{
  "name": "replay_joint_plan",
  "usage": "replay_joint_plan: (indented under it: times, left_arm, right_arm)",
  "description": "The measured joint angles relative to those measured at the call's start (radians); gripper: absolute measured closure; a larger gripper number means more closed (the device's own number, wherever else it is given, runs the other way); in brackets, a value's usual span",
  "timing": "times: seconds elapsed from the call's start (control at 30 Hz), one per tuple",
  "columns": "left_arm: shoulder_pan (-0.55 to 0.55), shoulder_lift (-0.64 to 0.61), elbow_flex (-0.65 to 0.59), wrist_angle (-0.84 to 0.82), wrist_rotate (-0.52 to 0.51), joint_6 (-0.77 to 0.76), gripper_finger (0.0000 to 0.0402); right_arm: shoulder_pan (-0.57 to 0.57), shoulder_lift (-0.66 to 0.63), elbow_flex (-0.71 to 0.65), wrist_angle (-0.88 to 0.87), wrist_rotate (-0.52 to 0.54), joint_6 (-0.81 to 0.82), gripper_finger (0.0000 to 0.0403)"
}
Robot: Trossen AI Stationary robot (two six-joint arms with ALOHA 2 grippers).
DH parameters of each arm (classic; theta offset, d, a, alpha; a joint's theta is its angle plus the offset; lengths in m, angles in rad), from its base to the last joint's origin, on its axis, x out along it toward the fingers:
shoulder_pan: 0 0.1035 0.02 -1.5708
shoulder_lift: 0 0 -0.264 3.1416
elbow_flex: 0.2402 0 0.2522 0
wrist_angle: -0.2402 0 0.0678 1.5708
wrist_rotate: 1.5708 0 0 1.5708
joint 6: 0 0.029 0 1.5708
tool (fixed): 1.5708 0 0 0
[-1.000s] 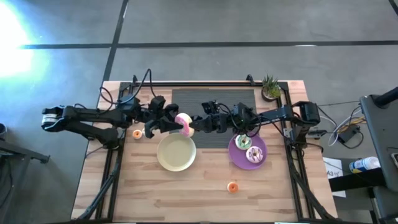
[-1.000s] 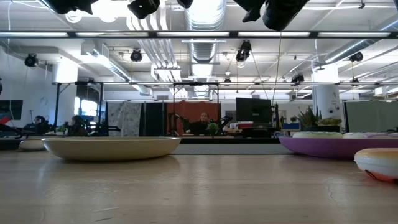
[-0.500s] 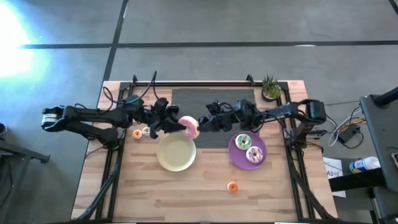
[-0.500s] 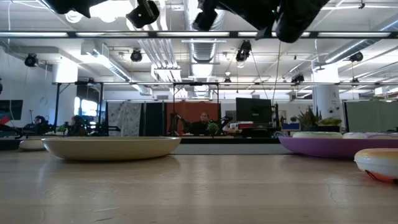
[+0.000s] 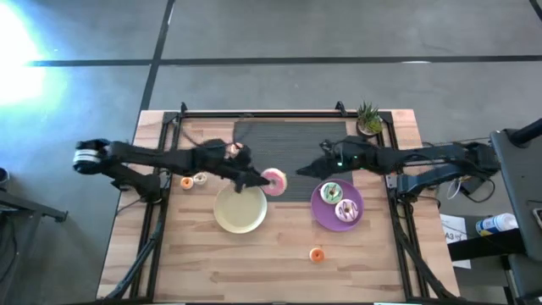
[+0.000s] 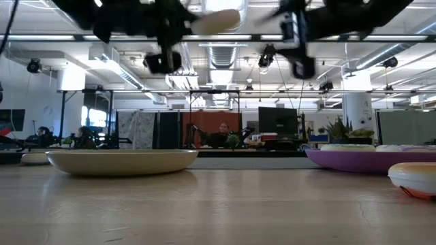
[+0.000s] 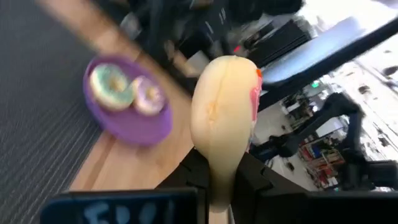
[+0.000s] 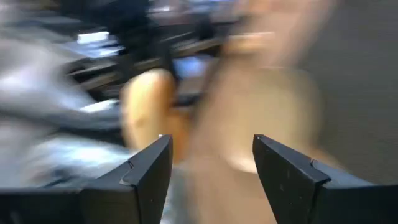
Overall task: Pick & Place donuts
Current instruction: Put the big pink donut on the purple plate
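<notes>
Since a second ago the pink donut (image 5: 273, 181) has passed to the left gripper (image 5: 261, 180), clenched on it at the cream plate's (image 5: 240, 209) one o'clock; the right gripper (image 5: 325, 168) hangs released, its wrist view blurred.

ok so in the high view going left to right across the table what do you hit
small orange donut → tiny cream donut → cream-yellow plate → pink donut held by the left gripper → purple plate → potted plant
</notes>
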Motion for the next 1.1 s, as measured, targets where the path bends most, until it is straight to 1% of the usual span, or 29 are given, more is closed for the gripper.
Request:
replay_joint_plan:
  times: [0.07, 0.17, 0.3, 0.37, 0.47, 0.53, 0.63, 0.8, 0.9, 1.0, 1.1]
  left_arm:
    - [-0.002, 0.088, 0.029, 0.024, 0.008, -0.014, 0.039]
    - [-0.01, 0.226, 0.097, 0.061, 0.062, -0.016, 0.039]
    - [-0.022, 0.394, 0.213, 0.057, 0.126, 0.013, 0.039]
    - [-0.03, 0.468, 0.276, 0.055, 0.148, 0.037, 0.039]
    - [-0.05, 0.574, 0.381, 0.06, 0.183, 0.067, 0.039]
    - [-0.063, 0.643, 0.457, 0.055, 0.207, 0.088, 0.039]
    - [-0.079, 0.743, 0.584, 0.02, 0.215, 0.127, 0.039]
    - [-0.083, 0.897, 0.802, -0.14, 0.167, 0.173, 0.039]
    - [-0.075, 0.969, 0.907, -0.249, 0.136, 0.206, 0.039]
    - [-0.065, 1.016, 0.979, -0.343, 0.123, 0.232, 0.039]
    - [-0.063, 1.033, 1.011, -0.394, 0.094, 0.25, 0.0383]
  right_arm:
    - [0.025, -0.081, 0.023, -0.239, 0.138, -0.023, 0.0188]
    - [0.077, -0.179, 0.058, -0.437, 0.331, -0.033, 0.0188]
    - [0.146, -0.264, 0.085, -0.535, 0.547, -0.033, 0.0188]
    - [0.171, -0.287, 0.089, -0.536, 0.609, -0.038, 0.0188]
    - [0.183, -0.3, 0.088, -0.538, 0.648, -0.053, 0.0188]
    - [0.183, -0.302, 0.088, -0.538, 0.654, -0.065, 0.0188]
    - [0.184, -0.297, 0.088, -0.531, 0.655, -0.081, 0.0188]
    - [0.183, -0.3, 0.089, -0.531, 0.658, -0.104, 0.0188]
    - [0.184, -0.31, 0.09, -0.531, 0.658, -0.114, 0.0188]
    - [0.182, -0.321, 0.09, -0.532, 0.658, -0.122, 0.0188]
    - [0.183, -0.331, 0.09, -0.533, 0.658, -0.143, 0.0188]
